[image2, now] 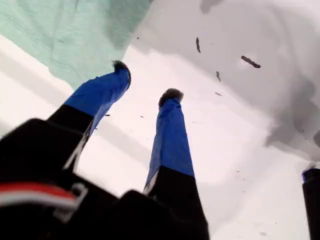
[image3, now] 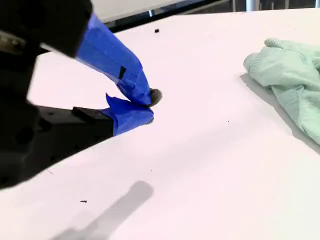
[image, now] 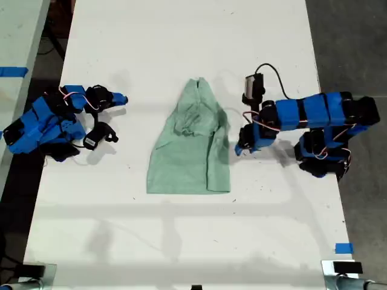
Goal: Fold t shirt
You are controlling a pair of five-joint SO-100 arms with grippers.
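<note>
Wrinkled pale mint-green cloth t shirt (image: pixel 192 142) mid-fold; my first gripper (image2: pixel 145 80), jaws apart, at its 3 o'clock edge; my second gripper (image3: pixel 147 107) closed, empty. Next: probably move away from that edge.

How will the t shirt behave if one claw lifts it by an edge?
Probably floppy: the t shirt lies wrinkled, with one side folded over. It would likely drape and unfold. On the smooth white table, a push would likely bunch it.

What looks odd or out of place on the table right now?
Only the shirt: it lies wrinkled and bunched near its narrow top, one side folded over unevenly. Both grippers are off it, my first gripper open beside its edge, my second gripper shut.
</note>
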